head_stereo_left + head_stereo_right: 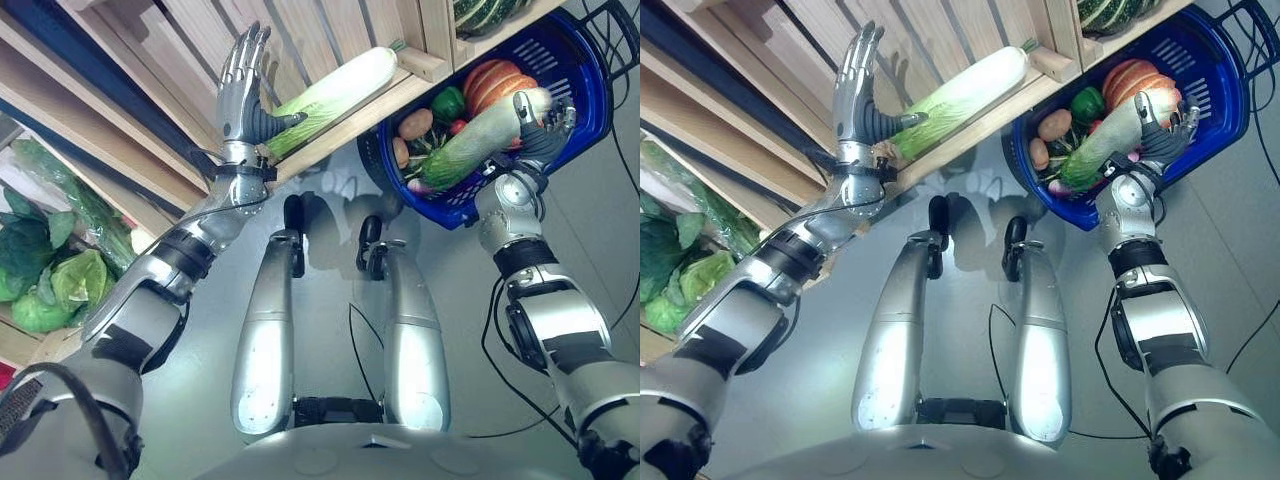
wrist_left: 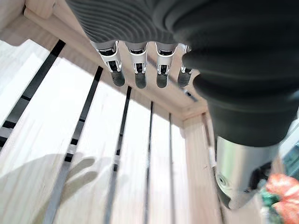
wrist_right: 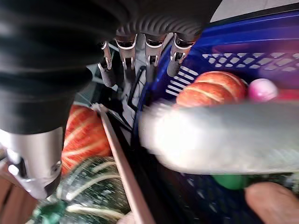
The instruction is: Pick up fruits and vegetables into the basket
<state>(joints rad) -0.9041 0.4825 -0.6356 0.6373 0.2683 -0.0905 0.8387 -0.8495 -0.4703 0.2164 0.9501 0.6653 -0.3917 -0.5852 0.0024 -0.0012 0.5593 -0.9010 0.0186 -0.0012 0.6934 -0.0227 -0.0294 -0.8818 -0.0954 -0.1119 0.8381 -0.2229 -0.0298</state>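
Wooden slatted shelving (image 1: 330, 40) runs across the top of the head views, pale planks with dark gaps, over grey floor. Long napa cabbage (image 1: 335, 95), white stalk fading to green leaf, lies on the shelf edge at 12 o'clock. Leafy greens (image 1: 45, 270) sit in a lower bin at 9 o'clock.

Blue plastic basket (image 1: 585, 95), perforated lattice walls, hangs at 2 o'clock. Inside: ribbed orange pumpkin (image 1: 495, 80), green pepper (image 1: 449, 102), brown potato (image 1: 415, 123), plus a second long cabbage (image 1: 470, 140) lying diagonally across the load, tip poking over the near rim. Dark green striped squash (image 1: 490, 12) is on the shelf just above the basket.

Left hand (image 1: 243, 95): arm raised, palm flat toward the slats, fingers (image 2: 138, 70) straight and spread, gripping nothing; thumb sticks out sideways above the leafy end of the shelf cabbage.

Right hand (image 1: 540, 130): arm reaching up to the basket, palm at the white end of the basket cabbage. Wrist view shows its fingers (image 3: 152, 58) extended, only loosely bent, not wrapped round the stalk. Thumb contact: can't tell.
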